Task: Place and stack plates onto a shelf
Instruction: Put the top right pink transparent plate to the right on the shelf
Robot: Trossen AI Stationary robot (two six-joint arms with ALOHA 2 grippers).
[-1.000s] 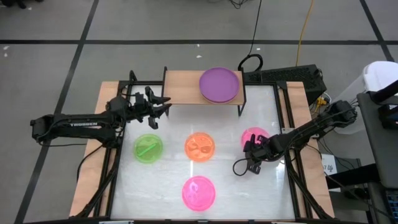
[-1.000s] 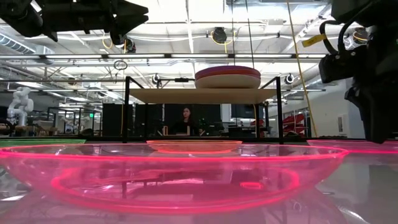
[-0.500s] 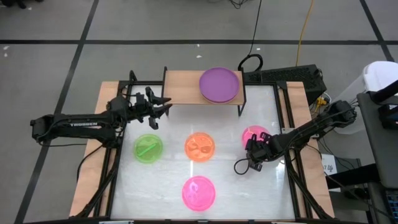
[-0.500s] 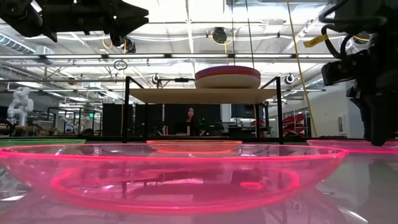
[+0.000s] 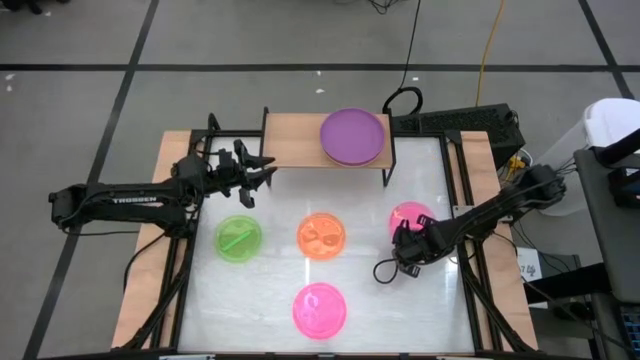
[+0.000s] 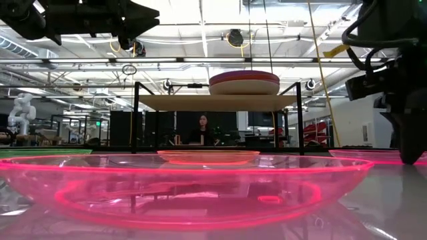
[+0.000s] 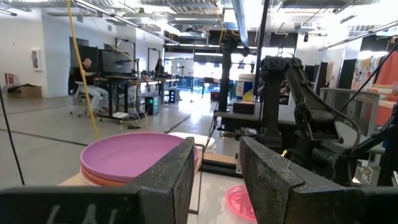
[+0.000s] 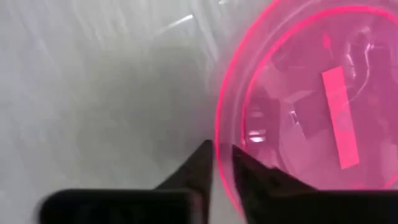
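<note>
A stack of large plates with a purple one on top (image 5: 352, 137) rests on the right half of the light-wood shelf (image 5: 300, 150). A green plate (image 5: 238, 239), an orange plate (image 5: 322, 236) and two pink plates (image 5: 410, 218) (image 5: 319, 309) lie flat on the white table. My right gripper (image 5: 405, 242) is down at the right pink plate's near rim, closing on it. My left gripper (image 5: 262, 172) hovers open off the shelf's left end with nothing between its fingers (image 7: 180, 180). My right gripper is closing on the right pink plate's rim (image 8: 221, 134) on its near side, one finger (image 8: 202, 165) outside the plate and the other (image 8: 249, 168) inside it. The fingers come down from above. The plate lies flat on the table.
The shelf's thin black legs (image 6: 135, 120) stand on the table's far part, and its left half is bare. A black cable loop (image 5: 385, 268) lies beside my right gripper. Wooden boards run along the white top's left and right sides. A person sits in the room beyond (image 6: 200, 128).
My right gripper has sunk a little toward the right pink plate's near rim. The plate has stayed flat on the table.
</note>
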